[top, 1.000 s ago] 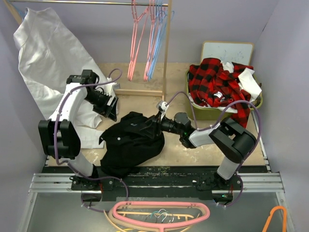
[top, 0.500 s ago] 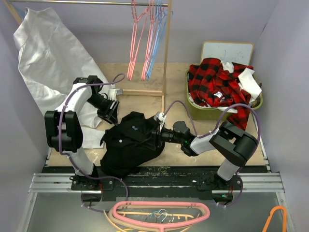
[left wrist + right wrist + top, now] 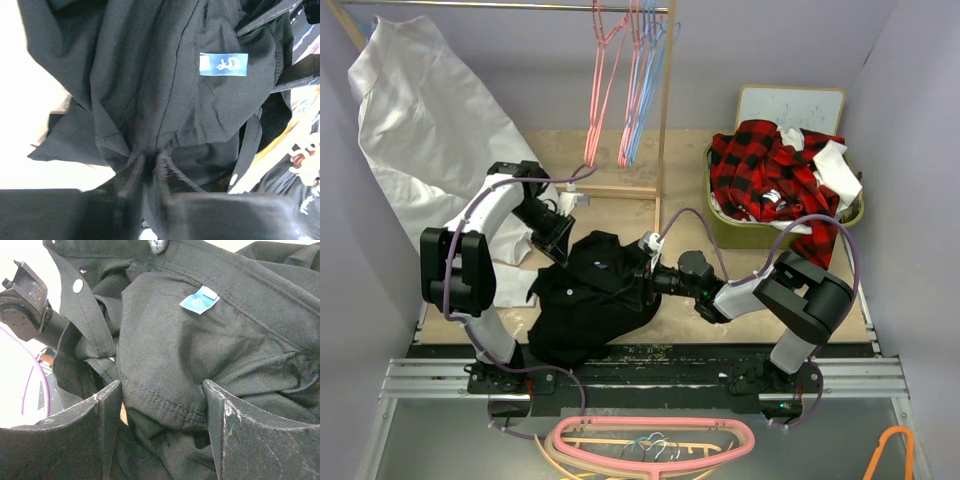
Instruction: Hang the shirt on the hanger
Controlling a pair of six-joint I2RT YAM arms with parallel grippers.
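The shirt (image 3: 595,300) lies heaped lower centre on the table (image 3: 610,215); soft, light and limp, it probably sags; left gripper (image 3: 150,167) jaws pinch a fold; right gripper (image 3: 161,387) jaws gape around cloth below the collar, likely the best hold.

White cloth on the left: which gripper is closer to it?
Left. The left gripper is at the black shirt edge right beside the white cloth; the right gripper is on the shirt's far side, away from it.
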